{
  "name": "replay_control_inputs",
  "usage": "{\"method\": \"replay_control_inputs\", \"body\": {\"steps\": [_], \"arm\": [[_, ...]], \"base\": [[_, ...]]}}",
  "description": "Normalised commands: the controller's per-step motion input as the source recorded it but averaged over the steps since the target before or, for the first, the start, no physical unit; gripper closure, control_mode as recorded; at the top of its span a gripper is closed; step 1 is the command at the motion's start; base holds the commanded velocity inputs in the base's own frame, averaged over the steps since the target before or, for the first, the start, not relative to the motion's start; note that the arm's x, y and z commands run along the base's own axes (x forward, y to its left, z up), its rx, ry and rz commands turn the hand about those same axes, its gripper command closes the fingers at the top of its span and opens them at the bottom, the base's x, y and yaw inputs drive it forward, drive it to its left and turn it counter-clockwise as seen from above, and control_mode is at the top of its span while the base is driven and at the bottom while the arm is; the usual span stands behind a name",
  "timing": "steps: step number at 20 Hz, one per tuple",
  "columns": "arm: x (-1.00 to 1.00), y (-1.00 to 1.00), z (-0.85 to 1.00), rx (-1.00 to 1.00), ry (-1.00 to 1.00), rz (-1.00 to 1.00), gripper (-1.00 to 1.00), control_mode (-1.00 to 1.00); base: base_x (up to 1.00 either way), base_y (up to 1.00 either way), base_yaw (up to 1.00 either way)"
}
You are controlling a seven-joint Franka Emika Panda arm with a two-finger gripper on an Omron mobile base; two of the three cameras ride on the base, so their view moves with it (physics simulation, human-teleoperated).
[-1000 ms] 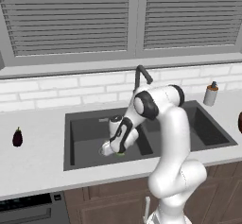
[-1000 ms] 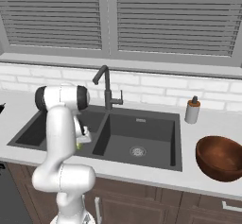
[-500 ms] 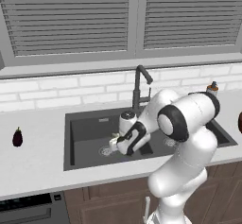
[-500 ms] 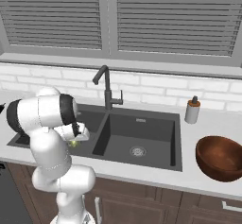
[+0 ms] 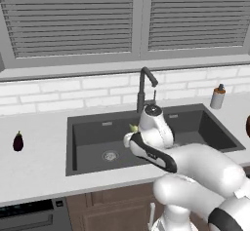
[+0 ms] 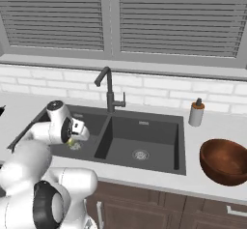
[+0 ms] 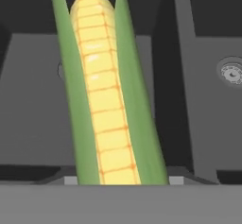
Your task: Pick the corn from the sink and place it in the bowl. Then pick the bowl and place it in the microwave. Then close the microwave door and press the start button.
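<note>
One yellow, green-husked corn cob [image 7: 106,100] fills mid-frame, clamped in our end effector [image 6: 73,138] above the dark grey double-basin sink [image 6: 144,143].

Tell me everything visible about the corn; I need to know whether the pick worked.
The corn is a slender cob with rows of yellow kernels between two bright green husk leaves. In the hand view it rises lengthwise from the gripper, clear of the dark grey sink behind it. In the left base view its tip pokes out beside the hand, above the basin.
</note>
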Motion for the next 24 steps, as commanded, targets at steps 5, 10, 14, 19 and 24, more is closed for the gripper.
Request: {"method": "replay_control_inputs", "body": {"steps": [5, 10, 14, 19, 24], "arm": [[-0.29, -0.38, 1.00, 0.10, 0.00, -0.09, 1.00, -1.00], [-0.48, -0.34, 1.00, 0.08, 0.00, -0.08, 1.00, -1.00], [-0.70, -0.52, 0.99, 0.04, -0.06, -0.11, 1.00, -1.00], [-0.68, -0.78, 0.70, 0.06, -0.04, -0.17, 1.00, -1.00], [-0.63, -0.92, 0.49, 0.08, 0.00, -0.21, 1.00, -1.00]], "base": [[0.00, 0.00, 0.00], [0.00, 0.00, 0.00], [0.00, 0.00, 0.00], [0.00, 0.00, 0.00], [0.00, 0.00, 0.00]]}}
